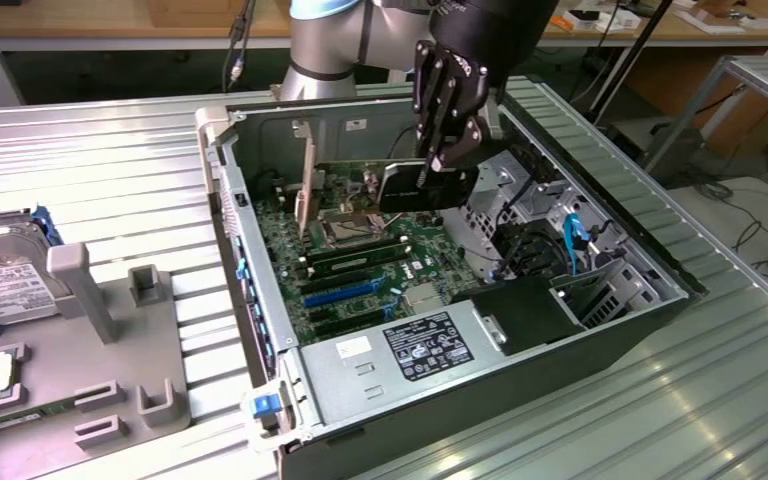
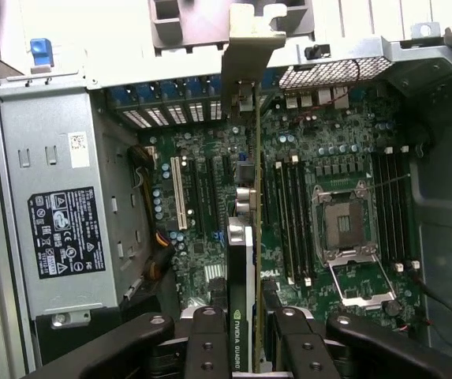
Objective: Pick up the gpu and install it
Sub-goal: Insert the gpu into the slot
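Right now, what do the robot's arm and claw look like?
The arm is a silver-grey tube with a light blue joint cap and a black wrist section. The claw is black, built of jointed links; its fingers carry round pivot pins.

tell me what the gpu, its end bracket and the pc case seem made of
gpu: green circuit board, likely matte fibreglass laminate; the black cooler looks like moulded plastic with a printed label.
end bracket: bare sheet metal, probably steel; pale silver, dull sheen, with a bent tab at the end.
case: stamped sheet metal, grey and unpainted inside; punched holes and folded edges suggest it.
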Robot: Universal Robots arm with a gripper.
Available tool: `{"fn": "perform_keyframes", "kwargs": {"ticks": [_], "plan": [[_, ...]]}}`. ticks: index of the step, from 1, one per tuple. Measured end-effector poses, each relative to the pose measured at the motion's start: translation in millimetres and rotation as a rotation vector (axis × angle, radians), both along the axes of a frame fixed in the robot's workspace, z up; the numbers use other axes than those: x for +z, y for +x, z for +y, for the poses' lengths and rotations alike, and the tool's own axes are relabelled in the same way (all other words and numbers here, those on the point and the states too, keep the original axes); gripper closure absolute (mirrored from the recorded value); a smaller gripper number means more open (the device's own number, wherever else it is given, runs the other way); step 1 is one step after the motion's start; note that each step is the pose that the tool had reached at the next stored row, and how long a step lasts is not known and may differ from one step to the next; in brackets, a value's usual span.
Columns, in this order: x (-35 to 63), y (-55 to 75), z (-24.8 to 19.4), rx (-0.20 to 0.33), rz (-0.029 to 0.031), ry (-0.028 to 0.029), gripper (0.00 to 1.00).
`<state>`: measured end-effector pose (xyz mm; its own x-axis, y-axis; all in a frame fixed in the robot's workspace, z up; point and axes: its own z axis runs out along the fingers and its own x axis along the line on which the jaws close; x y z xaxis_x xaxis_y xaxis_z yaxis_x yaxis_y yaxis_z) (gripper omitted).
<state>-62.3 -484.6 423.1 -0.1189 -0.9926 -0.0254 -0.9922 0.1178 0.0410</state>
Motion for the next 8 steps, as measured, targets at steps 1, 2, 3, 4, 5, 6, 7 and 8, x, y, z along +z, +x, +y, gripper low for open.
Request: {"fn": "perform_keyframes", "kwargs": {"ticks": [1,2,3,4,5,6,7,8], "plan": [[-0.5,0.0,0.5,0.0,-0.0005,0.0001,0.73],[-1.2,0.0,0.7,0.0,-0.001,0.0003,0.73],[-1.6,0.0,0.7,0.0,-0.001,0.0002,0.73],[-2.3,0.0,0.8,0.0,-0.0009,0.0,0.73],[-3.1,0.0,0.8,0.0,-0.0009,0.0,0.73],[-4.3,0.0,0.9,0.0,-0.001,0.0001,0.73],[-4.5,0.0,0.9,0.0,-0.001,0.0,0.73],[-4.5,0.0,0.9,0.0,-0.001,-0.0001,0.73]]}}
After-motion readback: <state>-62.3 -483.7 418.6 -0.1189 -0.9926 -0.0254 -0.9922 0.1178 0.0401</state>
